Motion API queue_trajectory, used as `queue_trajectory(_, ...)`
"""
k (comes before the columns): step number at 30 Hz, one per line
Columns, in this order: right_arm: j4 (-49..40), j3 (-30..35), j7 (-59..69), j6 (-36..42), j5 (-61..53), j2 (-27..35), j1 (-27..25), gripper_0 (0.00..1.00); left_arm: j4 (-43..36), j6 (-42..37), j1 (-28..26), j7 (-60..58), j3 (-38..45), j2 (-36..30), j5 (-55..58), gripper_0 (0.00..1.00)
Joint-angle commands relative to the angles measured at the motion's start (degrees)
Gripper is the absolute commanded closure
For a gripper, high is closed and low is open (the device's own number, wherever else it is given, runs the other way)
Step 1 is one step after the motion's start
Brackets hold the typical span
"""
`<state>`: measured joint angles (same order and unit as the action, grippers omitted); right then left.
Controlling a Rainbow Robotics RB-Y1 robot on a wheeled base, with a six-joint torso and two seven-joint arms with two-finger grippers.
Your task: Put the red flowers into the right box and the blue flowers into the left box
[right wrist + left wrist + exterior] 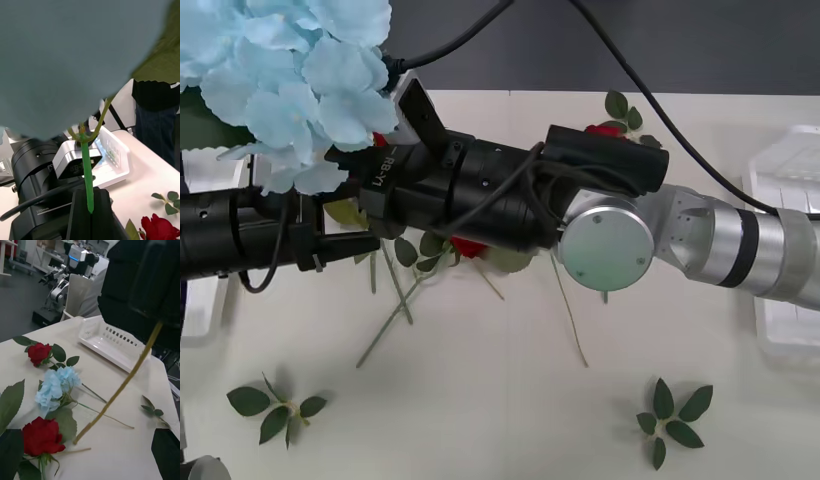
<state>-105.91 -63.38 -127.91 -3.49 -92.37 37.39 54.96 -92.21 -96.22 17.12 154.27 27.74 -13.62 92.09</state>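
Pale-blue flowers (300,80), red flowers (42,437), white box (108,341)

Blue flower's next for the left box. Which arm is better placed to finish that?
Right. The right gripper is shut on the stem of the blue flower, lifted on the robot's left side. The left gripper is open and empty above the red flowers on the table.

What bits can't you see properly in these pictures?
- Front view: the right arm hides most flowers on the table. Some red flowers just peek out.
- Front view: the right box is cut off by the edge.
- Right wrist view: the blue flower, held by the right end effector, is a close blur.
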Motion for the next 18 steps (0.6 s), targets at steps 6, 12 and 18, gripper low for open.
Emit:
queue_trajectory(6,-2.55,0.19,-0.06,-0.29,-0.44,1.72,1.73,1.00,-0.78,2.62,1.08,0.73,-3.48,2.55,-0.60,0.04)
queue_trajectory(12,-2.64,0.19,-0.06,-0.38,-0.44,1.81,1.73,1.00,-0.78,3.94,1.16,0.73,-4.98,3.34,-0.60,0.42)
queue_trajectory(18,-2.64,0.19,0.03,-0.55,-0.44,1.90,1.73,1.00,-0.78,4.55,1.16,0.73,-5.77,3.34,-0.68,1.00)
